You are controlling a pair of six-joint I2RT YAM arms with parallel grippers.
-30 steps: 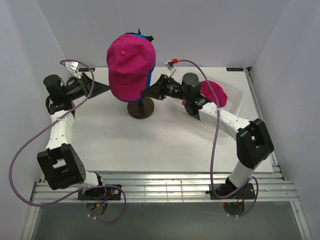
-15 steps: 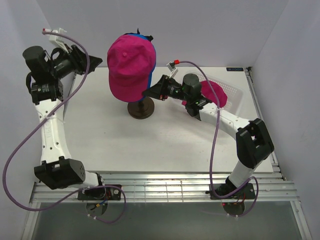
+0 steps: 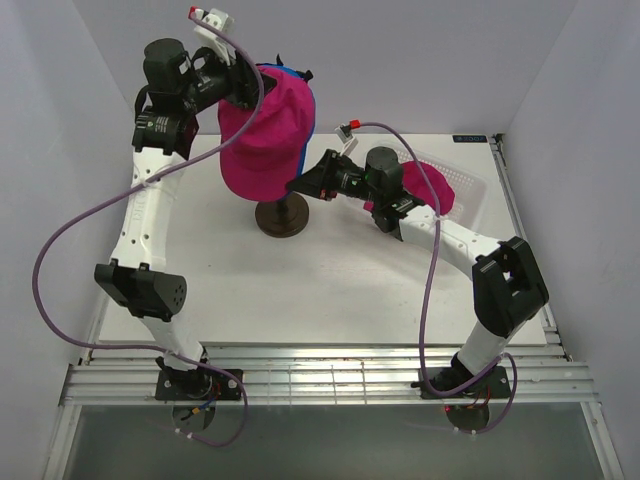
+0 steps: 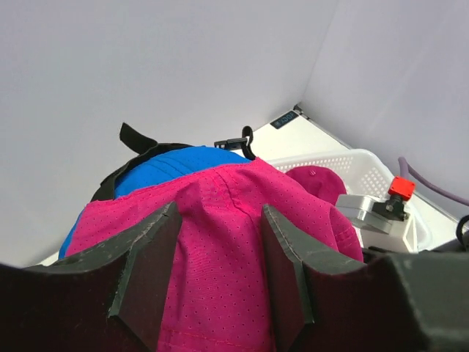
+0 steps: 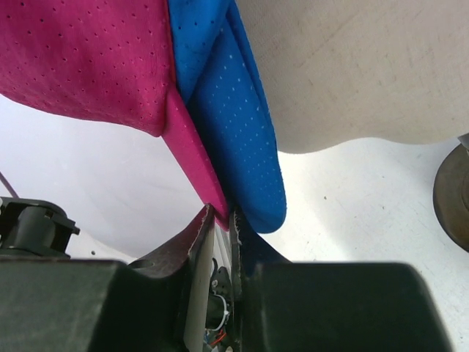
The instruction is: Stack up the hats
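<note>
A magenta pink hat (image 3: 262, 140) sits over a bright blue hat (image 3: 305, 122) on the cream mannequin head (image 5: 352, 66). My left gripper (image 3: 243, 88) is up at the top of the stack. In the left wrist view it (image 4: 218, 271) is open, its fingers straddling a fold of the pink crown (image 4: 220, 220), with the blue hat (image 4: 172, 165) showing behind. My right gripper (image 3: 298, 185) is shut on the pink hat's brim edge (image 5: 194, 154); the blue brim (image 5: 242, 139) lies right beside its (image 5: 223, 216) finger. A second pink hat (image 3: 432, 187) lies in the basket.
The head stands on a dark round stand (image 3: 280, 218) at the table's back middle. The white mesh basket (image 3: 472, 185) sits at the back right, behind my right arm. White walls close in the back and both sides.
My left arm has swung up from the far left and over to the top of the pink hat. My right gripper has stayed on the brim.
</note>
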